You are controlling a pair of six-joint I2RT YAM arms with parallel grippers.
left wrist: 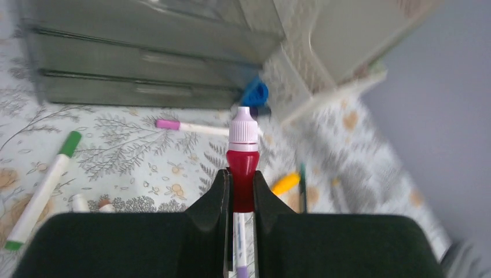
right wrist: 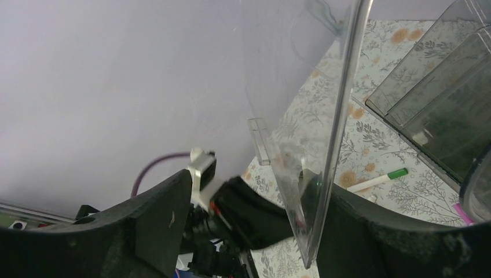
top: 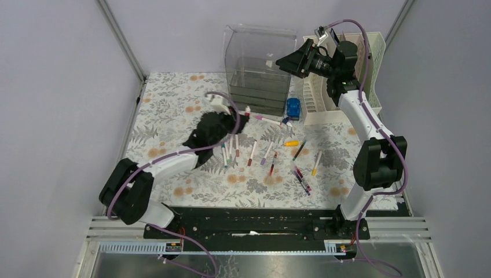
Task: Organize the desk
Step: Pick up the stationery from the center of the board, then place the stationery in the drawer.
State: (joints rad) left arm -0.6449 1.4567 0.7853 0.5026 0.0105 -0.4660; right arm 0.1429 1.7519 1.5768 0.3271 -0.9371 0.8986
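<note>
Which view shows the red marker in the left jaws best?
Left wrist: the red marker, white-capped, fills mid-frame, clamped between the jaws. Top view shows it only as a speck; right wrist view misses it.

Left arm [top: 168, 165] and right arm [top: 362, 116]: white link shells alternating with bulky black joint housings. A purple cable [top: 173, 153] runs in loose loops along each arm. Left gripper [left wrist: 242, 185] and right gripper [top: 285, 61]: matte black, with thick moulded fingers [right wrist: 156, 226]. A white camera mount [top: 219, 102] caps each wrist. The bases share a black base plate [top: 255, 223].
</note>
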